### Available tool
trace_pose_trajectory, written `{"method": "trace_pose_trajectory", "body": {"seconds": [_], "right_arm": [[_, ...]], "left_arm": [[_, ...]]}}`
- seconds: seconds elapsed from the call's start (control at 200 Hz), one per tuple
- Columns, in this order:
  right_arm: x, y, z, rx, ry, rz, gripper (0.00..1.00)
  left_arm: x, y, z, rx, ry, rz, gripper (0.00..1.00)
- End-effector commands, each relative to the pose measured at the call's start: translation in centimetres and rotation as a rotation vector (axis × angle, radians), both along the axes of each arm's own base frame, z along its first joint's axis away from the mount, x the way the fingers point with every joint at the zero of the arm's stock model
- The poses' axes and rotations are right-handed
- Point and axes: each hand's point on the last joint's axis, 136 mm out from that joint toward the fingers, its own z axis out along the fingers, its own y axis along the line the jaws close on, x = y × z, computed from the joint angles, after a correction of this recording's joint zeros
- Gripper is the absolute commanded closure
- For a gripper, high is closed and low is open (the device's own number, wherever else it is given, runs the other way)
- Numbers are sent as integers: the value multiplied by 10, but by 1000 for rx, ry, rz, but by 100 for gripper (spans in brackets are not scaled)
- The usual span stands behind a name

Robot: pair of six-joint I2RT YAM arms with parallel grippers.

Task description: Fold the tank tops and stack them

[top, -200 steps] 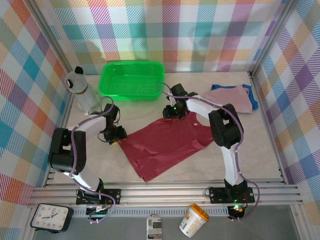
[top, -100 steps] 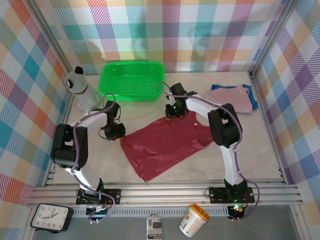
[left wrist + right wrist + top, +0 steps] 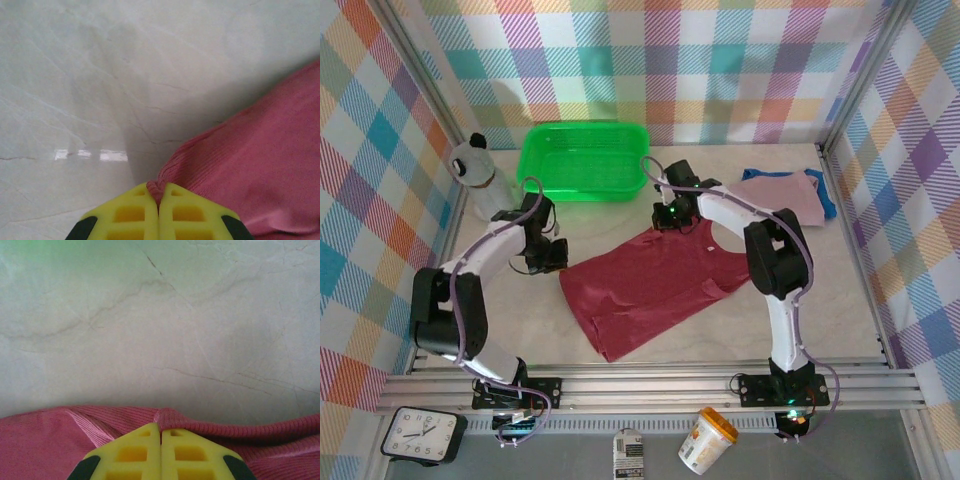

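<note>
From above, the soft dark red tank top (image 3: 655, 285) is lying spread flat, at a slant, in the middle of the pale marble-patterned table (image 3: 840, 300), between the two arms. The left gripper (image 3: 556, 260) is sitting low at the top's left corner, and the right gripper (image 3: 667, 222) is sitting at its far edge, near the neckline. Both are touching the cloth, though from up here I cannot tell how their fingers are standing. The bright green plastic basket (image 3: 582, 160) is resting at the back of the table, well apart from the top. Over at the far right, a dusty pink tank top (image 3: 782, 197) is lying folded over a royal blue tank top (image 3: 828, 200), whose edge is peeking out on the right.

Through the left wrist camera, the left gripper (image 3: 159, 191) is pressing its yellow fingertips (image 3: 130, 212) tight together, pinching a small fold at the corner of the dark red tank top (image 3: 260, 170). The cloth is running off to the right over the table (image 3: 100, 75).

Through the right wrist camera, the right gripper (image 3: 160, 432) is likewise squeezing its yellow fingertips (image 3: 192, 455) together, nipping the ribbed hem of the dark red tank top (image 3: 45, 437). That hem is stretching across the bottom of the view, with the table (image 3: 175, 315) lying beyond it.
</note>
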Motion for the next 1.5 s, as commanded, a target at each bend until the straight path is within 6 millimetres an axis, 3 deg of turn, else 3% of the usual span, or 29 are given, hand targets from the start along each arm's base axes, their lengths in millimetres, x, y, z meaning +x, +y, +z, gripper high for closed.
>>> {"method": "trace_pose_trajectory", "body": {"seconds": [0.0, 0.465, 0.79, 1.005, 1.17, 1.495], "right_arm": [[-4, -5, 22, 62, -20, -5, 100], [-15, -34, 25, 156, 13, -39, 98], [-44, -41, 17, 179, 39, -22, 97], [-71, -53, -11, 154, 106, -33, 97], [-83, -62, -26, 125, 137, -45, 97], [-82, -72, -16, 199, 142, -103, 97]], "left_arm": [[-19, -16, 12, -59, 6, -48, 100], [-53, -49, 15, -84, -8, -158, 100], [-87, -71, -13, -82, 64, -212, 100], [-101, -65, -36, -45, 126, -213, 100], [-116, -77, -49, -59, 183, -247, 99], [-127, -66, -62, 103, 223, -311, 97]]}}
